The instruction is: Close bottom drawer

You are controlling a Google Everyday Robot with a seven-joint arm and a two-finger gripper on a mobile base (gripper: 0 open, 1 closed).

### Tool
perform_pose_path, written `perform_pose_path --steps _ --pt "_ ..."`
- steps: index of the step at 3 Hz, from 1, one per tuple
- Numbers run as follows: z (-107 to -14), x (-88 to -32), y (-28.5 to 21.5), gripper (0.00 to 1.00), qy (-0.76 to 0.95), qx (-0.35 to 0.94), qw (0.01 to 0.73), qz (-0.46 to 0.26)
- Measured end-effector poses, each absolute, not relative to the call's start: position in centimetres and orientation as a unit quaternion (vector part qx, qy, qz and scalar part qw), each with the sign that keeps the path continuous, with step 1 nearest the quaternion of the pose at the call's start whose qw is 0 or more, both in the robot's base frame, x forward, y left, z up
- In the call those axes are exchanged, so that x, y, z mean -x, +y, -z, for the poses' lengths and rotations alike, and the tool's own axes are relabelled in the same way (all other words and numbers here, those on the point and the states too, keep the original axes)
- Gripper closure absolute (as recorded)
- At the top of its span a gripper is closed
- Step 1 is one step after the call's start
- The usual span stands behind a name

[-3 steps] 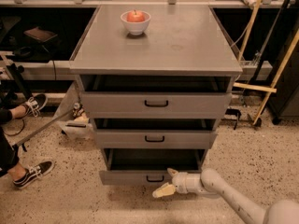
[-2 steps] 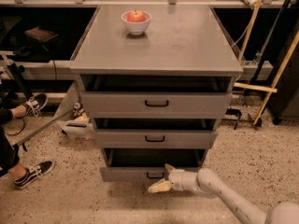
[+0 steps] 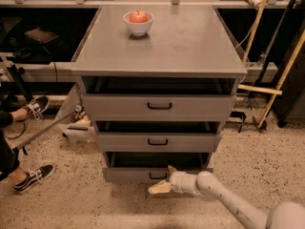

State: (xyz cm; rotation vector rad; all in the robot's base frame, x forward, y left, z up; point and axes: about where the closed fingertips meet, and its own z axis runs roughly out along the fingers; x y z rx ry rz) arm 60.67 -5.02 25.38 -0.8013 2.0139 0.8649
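- Speckled stone-look floor (image 3: 267, 166), matt and gritty; workshop clutter behind; wooden poles (image 3: 288, 66) lean at the right.
- Bench (image 3: 190, 42): flat grey metal top of a three-drawer cabinet, dull sheen, square edges. It carries a white glazed bowl (image 3: 138, 27) holding one red apple (image 3: 138, 16).
- Top drawer (image 3: 119, 106) and middle drawer (image 3: 190, 142): grey sheet metal, black bar handles, both standing partly out.
- Bottom drawer (image 3: 124, 174): lowest tier, smallest front, short black handle (image 3: 157, 176). It sits further in than a second ago, yet a dark gap shows above the front, so it is not home.
- Gripper (image 3: 165, 178): pale, smooth, at the drawer front just right of the handle, on a rounded white arm (image 3: 224, 199) reaching from lower right. It has crept left and inward with the front.
- Jaws: spread, grasping nothing, one finger above and one below, seemingly pressed to the face.
- Judgement: the push is under way; more straight travel is needed.
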Motion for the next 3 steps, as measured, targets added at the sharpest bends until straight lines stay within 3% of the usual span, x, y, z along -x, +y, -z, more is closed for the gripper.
perform_pose_path --steps 3 --pt "-19.2 -62.5 -6.7 0.0 0.868 0.272 0.294 -0.293"
